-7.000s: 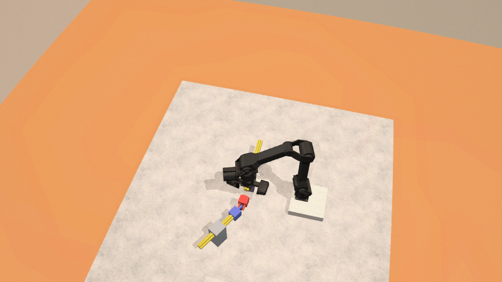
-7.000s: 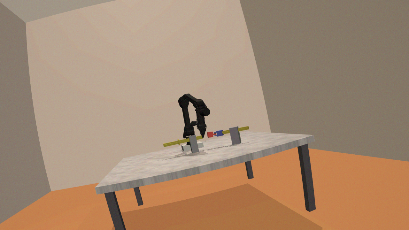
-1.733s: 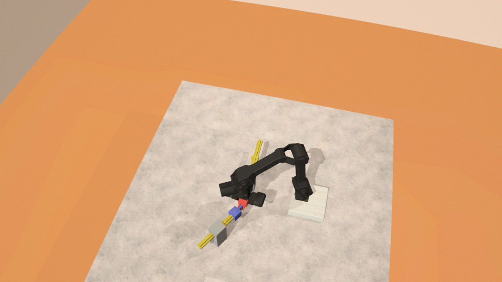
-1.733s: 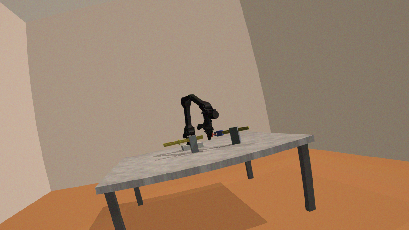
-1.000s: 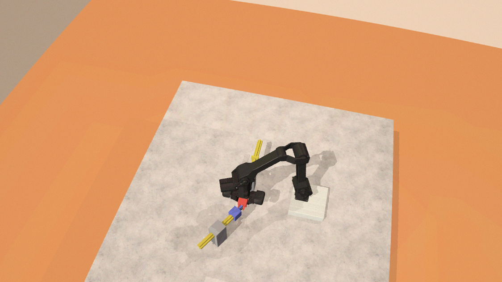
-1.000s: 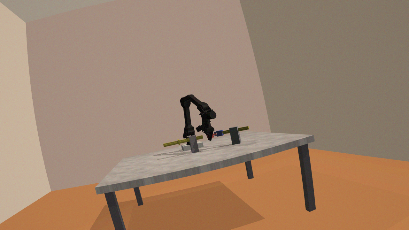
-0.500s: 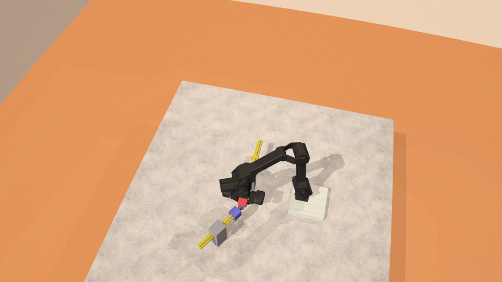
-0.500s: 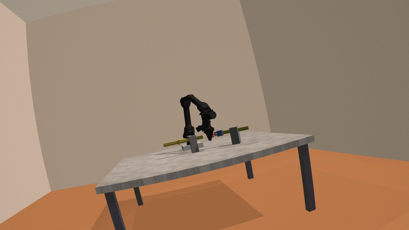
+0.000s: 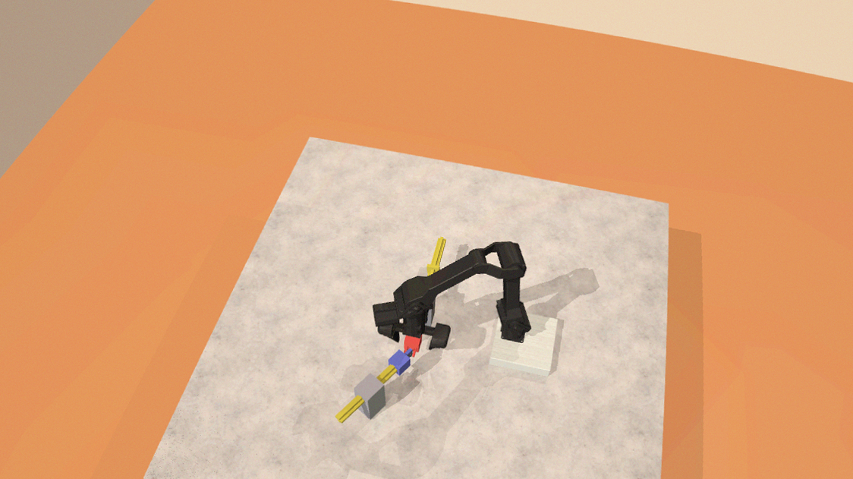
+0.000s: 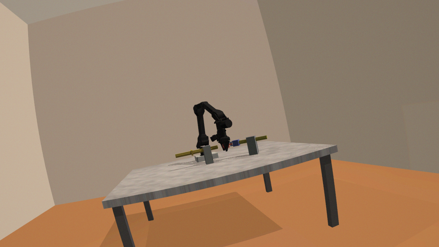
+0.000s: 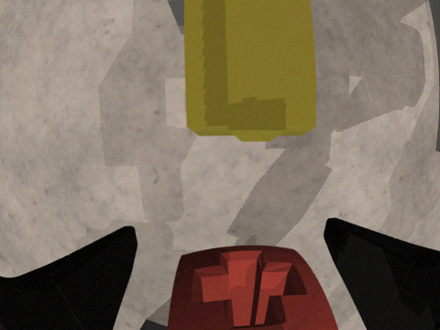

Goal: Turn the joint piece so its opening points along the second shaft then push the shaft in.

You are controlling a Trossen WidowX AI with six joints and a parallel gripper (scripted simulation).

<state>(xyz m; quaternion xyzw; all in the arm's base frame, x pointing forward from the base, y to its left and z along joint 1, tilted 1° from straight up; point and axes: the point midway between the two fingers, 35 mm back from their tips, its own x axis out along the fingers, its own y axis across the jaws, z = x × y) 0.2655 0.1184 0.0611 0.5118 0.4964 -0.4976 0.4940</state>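
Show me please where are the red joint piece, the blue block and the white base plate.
Red joint piece (image 9: 411, 343) (image 10: 223, 146) (image 11: 243, 275): all three views, its body.
Blue block (image 9: 399, 361) (image 10: 235, 142): top and exterior views, middle.
White base plate (image 9: 538, 353) (image 10: 199, 158): top and exterior views, bare part.
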